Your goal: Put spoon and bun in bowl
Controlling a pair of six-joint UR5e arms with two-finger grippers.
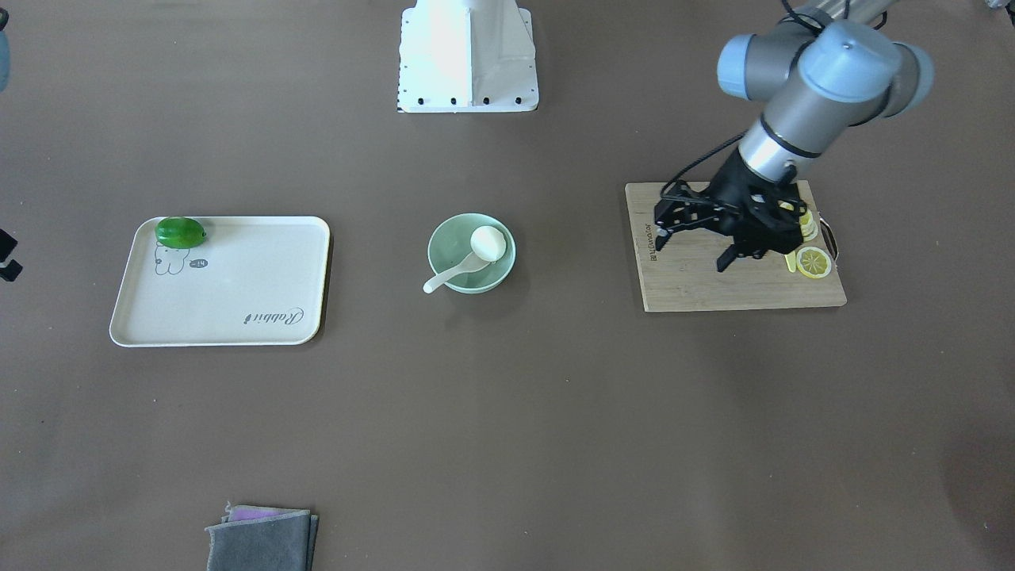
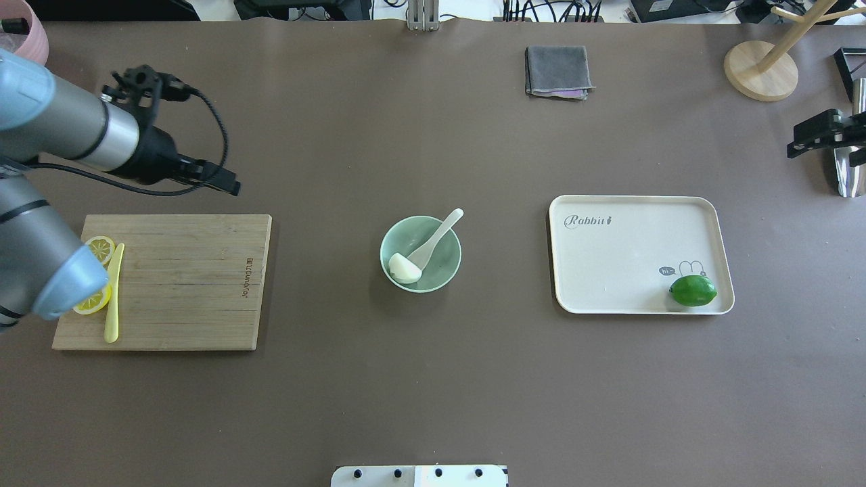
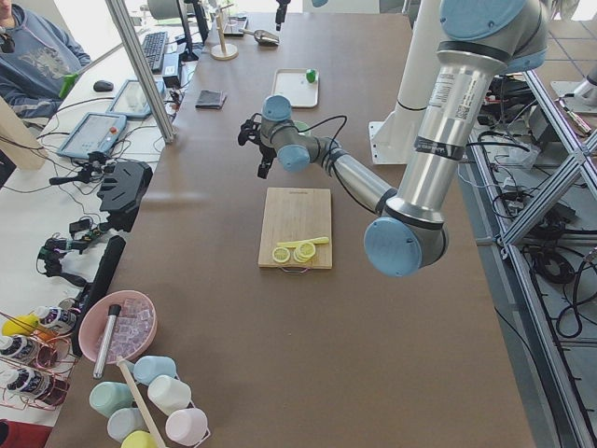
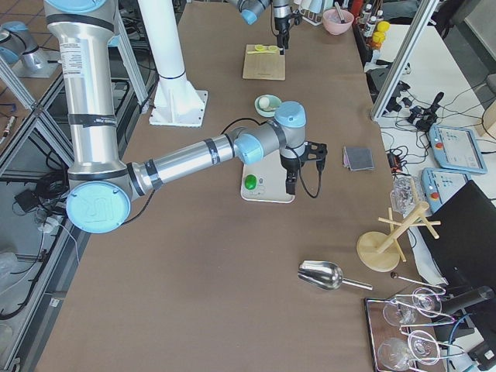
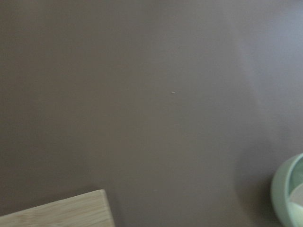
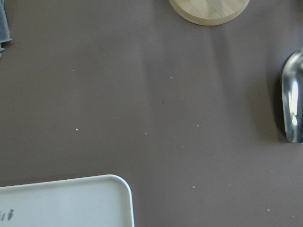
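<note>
Mint-green bowl is holding bun and spoon, mid-table; left gripper is hovering, fingers spread; right gripper, finger state: open.

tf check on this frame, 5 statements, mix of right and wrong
1. The bun sits in the bowl. True.
2. The spoon lies wholly outside the bowl. False: its scoop is inside and its handle sticks out over the rim.
3. The lime is on the tray. True.
4. The left claw grips the bun. False: it is open, holds nothing and is away from the bowl.
5. The lemon slices lie on the tray. False: they are on the cutting board, beside the yellow knife.
</note>
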